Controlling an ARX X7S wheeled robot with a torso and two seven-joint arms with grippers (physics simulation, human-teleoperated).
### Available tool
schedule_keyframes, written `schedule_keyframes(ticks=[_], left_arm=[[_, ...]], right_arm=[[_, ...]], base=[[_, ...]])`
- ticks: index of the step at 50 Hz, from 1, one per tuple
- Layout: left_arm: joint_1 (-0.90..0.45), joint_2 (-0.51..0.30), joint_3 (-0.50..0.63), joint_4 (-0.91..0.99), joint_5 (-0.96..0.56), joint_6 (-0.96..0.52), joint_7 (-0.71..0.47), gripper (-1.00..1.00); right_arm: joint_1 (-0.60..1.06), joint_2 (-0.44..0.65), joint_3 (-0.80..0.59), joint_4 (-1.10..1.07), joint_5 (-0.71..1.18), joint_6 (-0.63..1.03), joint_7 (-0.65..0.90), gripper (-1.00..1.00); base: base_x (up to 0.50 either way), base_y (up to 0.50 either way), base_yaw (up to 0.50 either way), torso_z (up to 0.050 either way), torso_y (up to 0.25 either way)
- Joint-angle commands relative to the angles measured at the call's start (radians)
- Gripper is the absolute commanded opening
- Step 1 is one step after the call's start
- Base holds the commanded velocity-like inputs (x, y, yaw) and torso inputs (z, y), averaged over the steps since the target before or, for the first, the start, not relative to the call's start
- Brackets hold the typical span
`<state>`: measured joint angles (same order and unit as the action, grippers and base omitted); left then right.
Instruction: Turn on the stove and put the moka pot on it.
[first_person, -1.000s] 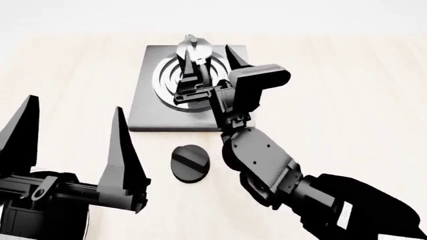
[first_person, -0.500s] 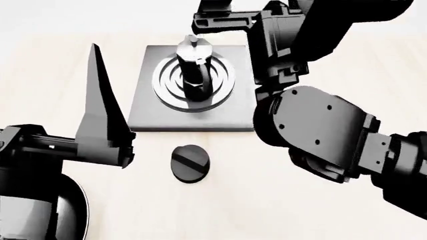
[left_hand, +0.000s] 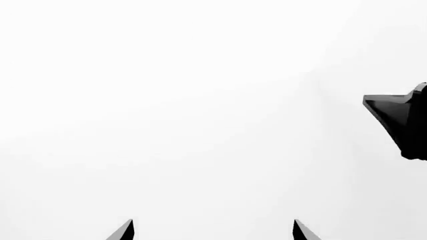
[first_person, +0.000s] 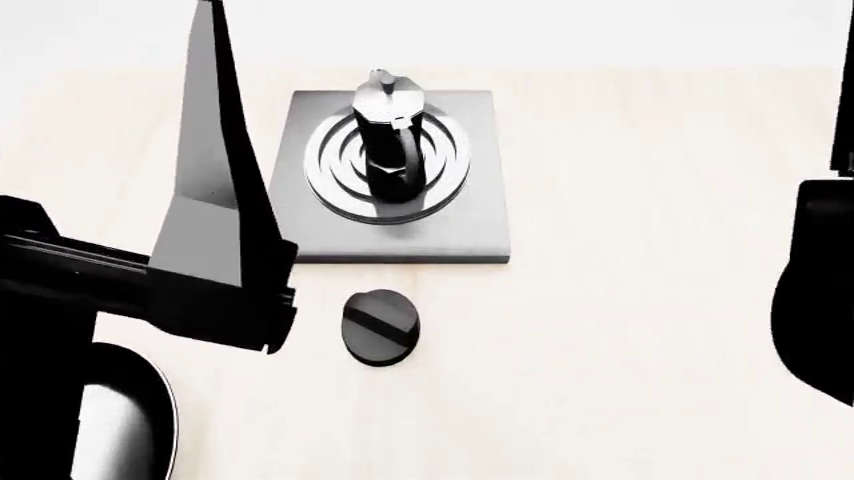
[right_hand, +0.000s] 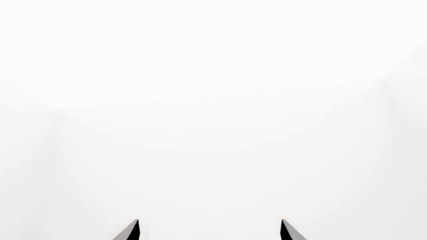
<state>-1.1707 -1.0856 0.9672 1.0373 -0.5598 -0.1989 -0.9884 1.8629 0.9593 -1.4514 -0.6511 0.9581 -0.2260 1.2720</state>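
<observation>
Bright, flat, overexposed renders; wrist views washed white, shadows faint.

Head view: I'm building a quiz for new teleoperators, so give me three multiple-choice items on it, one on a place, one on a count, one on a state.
1. Where does the moka pot stand?
A. on the burner rings of the stove
B. beside the knob
C. in the frying pan

2. How many knobs lie on the table in front of the stove?
A. none
B. one
C. three

3. The moka pot is:
A. tipped over
B. gripped by a gripper
C. upright and free

Answers: 1 A, its base sits on the rings; 2 B, a single black disc; 3 C, lid up, no gripper near it.
</observation>
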Motion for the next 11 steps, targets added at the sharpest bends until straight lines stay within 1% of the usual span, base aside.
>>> schedule_keyframes(ticks=[1, 3, 4, 5, 7, 9, 10, 11], left_arm=[[-0.771, -0.123, 0.843, 0.010, -0.065, 0.179, -0.306, 1.00], [-1.000, -0.079, 1.114, 0.010, -0.053, 0.238, -0.397, 1.00], [-1.111, -0.042, 1.253, 0.010, -0.045, 0.272, -0.455, 1.00], [-1.183, -0.001, 1.356, 0.010, -0.032, 0.295, -0.506, 1.00], [-1.185, 0.007, 1.367, 0.010, -0.024, 0.294, -0.516, 1.00], [-1.185, -0.010, 1.368, 0.010, -0.011, 0.298, -0.505, 1.00], [-1.185, -0.017, 1.367, 0.010, -0.009, 0.300, -0.500, 1.00], [-1.185, -0.033, 1.361, 0.010, -0.004, 0.301, -0.488, 1.00]], right_arm=[[0.078, 0.221, 0.016, -0.264, 0.025, 0.106, 0.073, 1.00], [0.094, 0.277, 0.022, -0.320, 0.029, 0.126, 0.076, 1.00], [0.093, 0.289, 0.022, -0.329, 0.031, 0.127, 0.074, 1.00], [0.086, 0.321, 0.019, -0.347, 0.028, 0.118, 0.071, 1.00], [0.088, 0.347, 0.019, -0.366, 0.034, 0.124, 0.066, 1.00], [0.109, 0.403, 0.005, -0.395, 0.039, 0.112, 0.056, 1.00], [0.133, 0.417, -0.024, -0.396, 0.036, 0.098, 0.050, 1.00], [0.188, 0.449, -0.089, -0.396, 0.013, 0.089, 0.032, 1.00]], base=[[0.00, 0.00, 0.00, 0.000, 0.000], [0.00, 0.00, 0.00, 0.000, 0.000], [0.00, 0.00, 0.00, 0.000, 0.000], [0.00, 0.00, 0.00, 0.000, 0.000], [0.00, 0.00, 0.00, 0.000, 0.000], [0.00, 0.00, 0.00, 0.000, 0.000], [0.00, 0.00, 0.00, 0.000, 0.000], [0.00, 0.00, 0.00, 0.000, 0.000]])
